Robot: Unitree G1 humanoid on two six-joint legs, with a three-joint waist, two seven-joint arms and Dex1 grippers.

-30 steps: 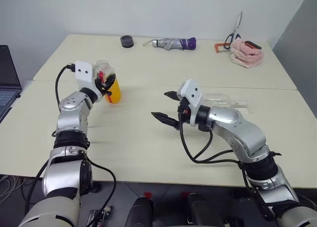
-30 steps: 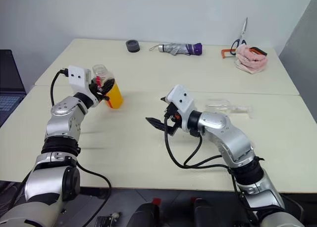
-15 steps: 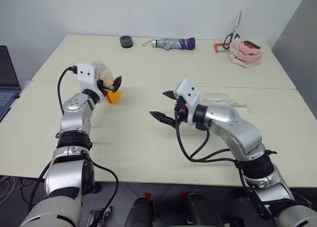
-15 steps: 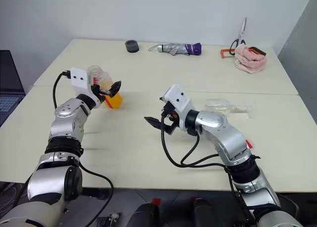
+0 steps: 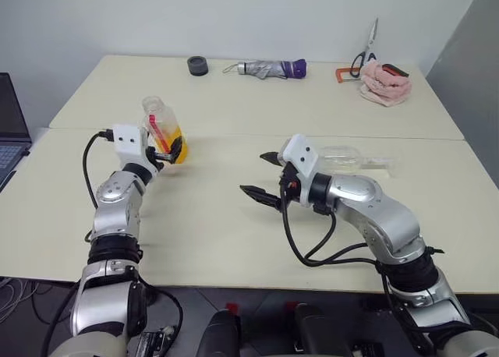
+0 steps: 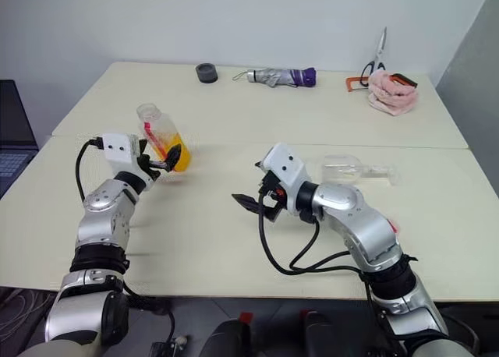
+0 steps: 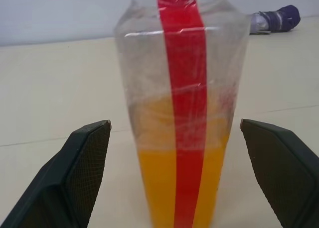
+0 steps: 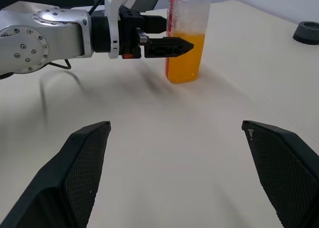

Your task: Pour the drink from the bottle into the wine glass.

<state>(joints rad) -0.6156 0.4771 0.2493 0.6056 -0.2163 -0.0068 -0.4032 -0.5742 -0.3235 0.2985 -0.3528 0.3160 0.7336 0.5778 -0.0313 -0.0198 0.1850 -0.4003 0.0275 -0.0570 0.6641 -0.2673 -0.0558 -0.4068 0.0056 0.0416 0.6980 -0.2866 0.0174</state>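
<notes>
The small clear plastic bottle (image 5: 163, 131) of orange drink (image 7: 175, 188) is seen upright on the surface (image 5: 234, 217) between the spread left hand (image 5: 166, 146) fingers, untouched, so it should be left standing as the left hand backs away, while the right hand (image 5: 265, 179), well apart from the bottle, is spread too.

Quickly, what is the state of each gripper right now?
Left gripper: open, holding nothing; the bottle stands between its fingers.
Right gripper: open, empty, above the table.
</notes>
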